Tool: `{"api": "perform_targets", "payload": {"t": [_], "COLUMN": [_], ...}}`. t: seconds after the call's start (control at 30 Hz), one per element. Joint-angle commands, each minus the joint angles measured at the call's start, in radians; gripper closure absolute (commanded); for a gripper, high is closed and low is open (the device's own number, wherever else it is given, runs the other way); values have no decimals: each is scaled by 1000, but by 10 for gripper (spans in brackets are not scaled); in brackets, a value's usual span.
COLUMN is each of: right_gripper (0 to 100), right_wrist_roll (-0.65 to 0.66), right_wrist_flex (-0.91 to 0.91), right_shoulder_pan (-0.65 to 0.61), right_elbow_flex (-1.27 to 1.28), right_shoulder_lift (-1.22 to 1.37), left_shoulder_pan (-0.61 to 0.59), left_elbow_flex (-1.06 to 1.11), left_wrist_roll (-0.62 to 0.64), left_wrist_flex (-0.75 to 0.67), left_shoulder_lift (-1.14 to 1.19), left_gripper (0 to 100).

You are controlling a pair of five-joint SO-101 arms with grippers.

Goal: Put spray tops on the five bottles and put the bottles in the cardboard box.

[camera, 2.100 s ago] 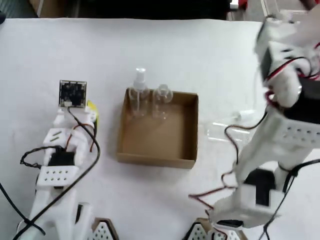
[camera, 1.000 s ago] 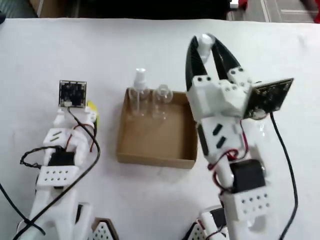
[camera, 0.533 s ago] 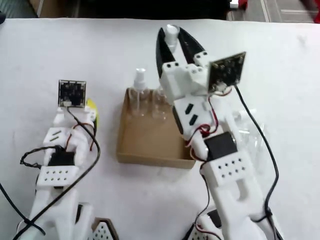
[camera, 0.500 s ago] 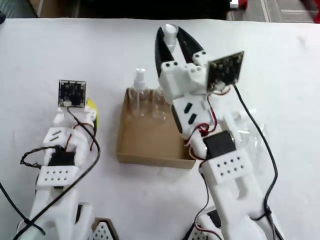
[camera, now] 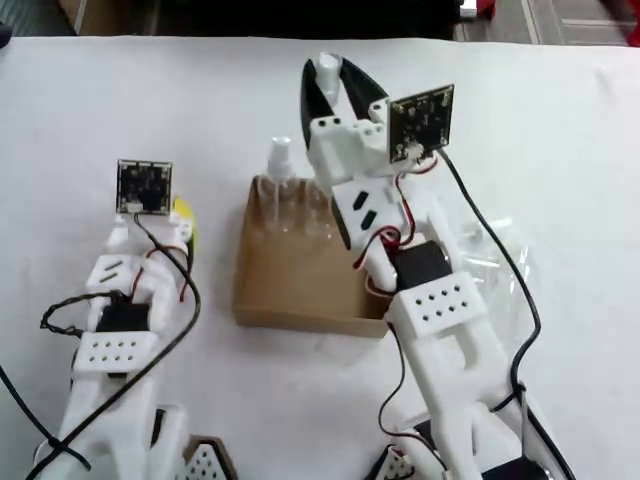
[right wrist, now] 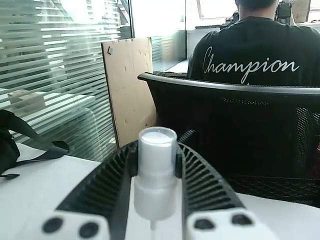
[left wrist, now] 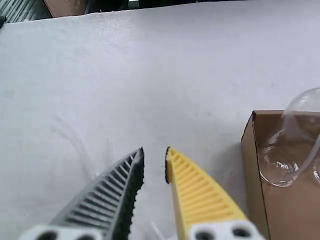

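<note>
Your right gripper [camera: 330,72] pinches a spray top [right wrist: 156,170] above the cardboard box [camera: 310,318]; your left gripper [left wrist: 154,151] rests slightly spread. Next: seat the top squarely on a bottle neck below.

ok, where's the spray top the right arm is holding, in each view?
High view: spray top upper centre, clamped in the right gripper, just past the cardboard box's far edge.
Right wrist view: between that gripper's black fingers, chair back behind.
Left wrist view: table and the box's corner.
Shared landmark: black fingers flanking the top.
</note>
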Motion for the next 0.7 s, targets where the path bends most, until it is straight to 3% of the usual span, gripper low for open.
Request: {"api": "perform_targets", "payload": {"t": [0.0, 0.67], "right_gripper": [983, 983], "right_wrist_roll": [-5, 2], "right_wrist_flex": [-24, -47], "right_shoulder_pan": [8, -16], "right_elbow_flex": [15, 37], "right_shoulder_lift": [-10, 33], "left_shoulder_pan": [-5, -4], "left_elbow_flex": [-9, -9], "left_wrist_roll": [5, 5], "left_wrist_flex": [-31, -31], "left_shoulder_lift": [5, 5], "left_gripper": [921, 921]}}
